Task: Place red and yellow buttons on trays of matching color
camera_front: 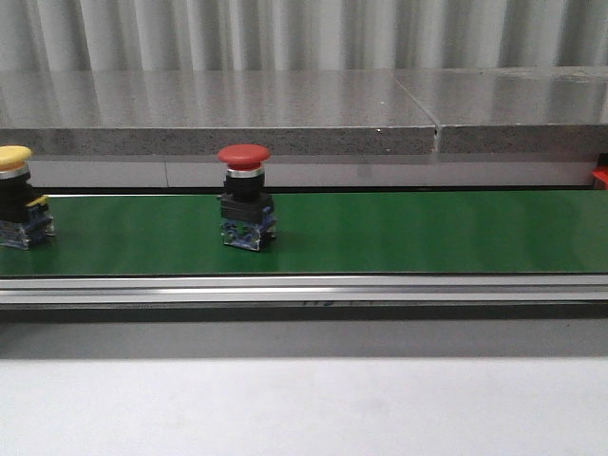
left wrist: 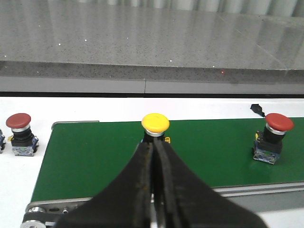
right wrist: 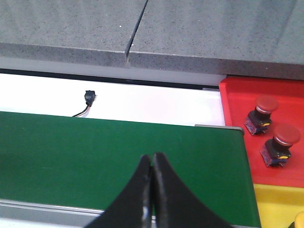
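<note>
Ideally the left gripper (left wrist: 156, 147), fingers pressed together, spreads wide before descending squarely around the yellow mushroom-capped push button (left wrist: 155, 122); the right gripper (right wrist: 152, 161) is likewise closed.

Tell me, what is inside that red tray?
The red tray holds two red buttons, side by side and apart. Its far right part lies outside the view.

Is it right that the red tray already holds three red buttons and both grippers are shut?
Not quite: the right wrist view shows two red buttons on the red tray, not three. Both the left gripper and the right gripper are indeed shut.
</note>
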